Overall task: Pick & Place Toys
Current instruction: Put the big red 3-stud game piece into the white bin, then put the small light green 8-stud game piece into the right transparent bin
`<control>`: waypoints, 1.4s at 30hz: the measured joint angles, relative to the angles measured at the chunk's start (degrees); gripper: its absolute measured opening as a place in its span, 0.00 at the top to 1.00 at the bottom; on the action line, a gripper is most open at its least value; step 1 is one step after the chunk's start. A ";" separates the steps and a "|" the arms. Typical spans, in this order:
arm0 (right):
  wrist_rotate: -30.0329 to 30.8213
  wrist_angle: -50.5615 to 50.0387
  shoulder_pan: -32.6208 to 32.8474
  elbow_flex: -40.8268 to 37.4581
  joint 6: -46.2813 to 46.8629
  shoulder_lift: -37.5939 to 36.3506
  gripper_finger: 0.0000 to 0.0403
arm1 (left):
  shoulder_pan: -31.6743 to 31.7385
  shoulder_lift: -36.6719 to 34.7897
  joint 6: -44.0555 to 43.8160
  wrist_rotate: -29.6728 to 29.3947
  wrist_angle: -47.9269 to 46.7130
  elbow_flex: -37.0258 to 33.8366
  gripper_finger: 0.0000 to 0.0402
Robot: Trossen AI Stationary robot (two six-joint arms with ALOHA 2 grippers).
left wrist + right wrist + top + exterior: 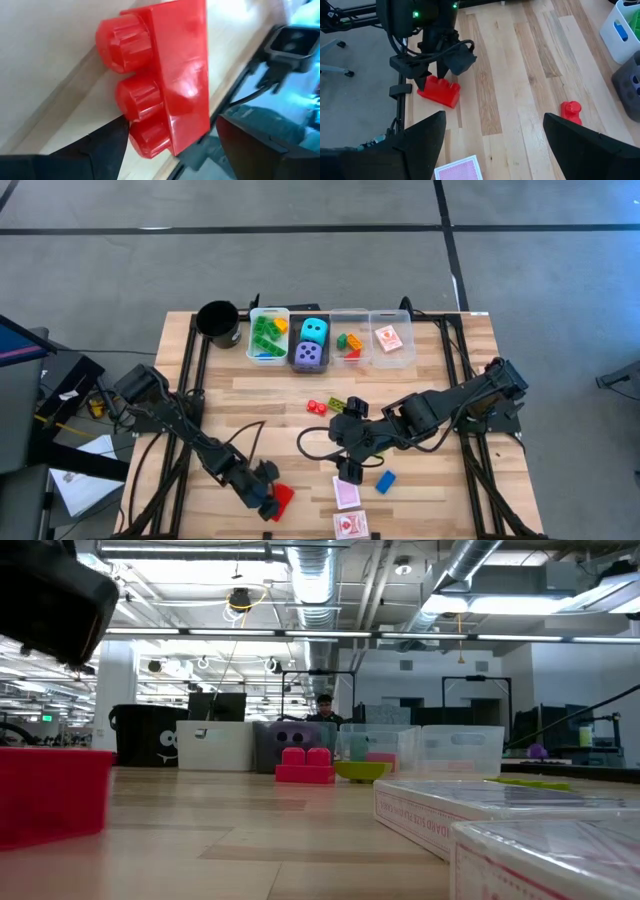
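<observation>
A large red brick (pixel 283 495) lies on its side on the wood near the table's near edge; it also shows in the left wrist view (pixel 170 75) and the right wrist view (pixel 439 92). My left gripper (pixel 270 498) is open and low over it, one finger on either side. My right gripper (pixel 350 470) is open and empty, hovering over a red-backed card (pixel 346 494) near the table's middle. A blue brick (pixel 385 481) lies to the right of that card. A small red brick (pixel 316 406) and a yellow-green piece (pixel 336 402) lie farther back. My left gripper comes at the large red brick from above, slanting. One finger (pixel 107 145) stands right beside the brick's studded face (pixel 132 117); the other (pixel 260 145) stands off its flat side. I cannot tell whether either finger touches it. The brick rests on the table.
Bins line the far edge, holding green bricks, the cyan and purple dice (pixel 311 343), small bricks and a card (pixel 389 338). A black cup (pixel 218 320) stands to their left. A second card (pixel 350 525) lies at the near edge. Cables run along the table's sides.
</observation>
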 joint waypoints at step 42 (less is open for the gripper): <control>-10.70 5.95 4.93 -0.14 -12.23 4.96 0.19 | 5.25 -3.71 15.61 -2.70 50.39 0.02 0.54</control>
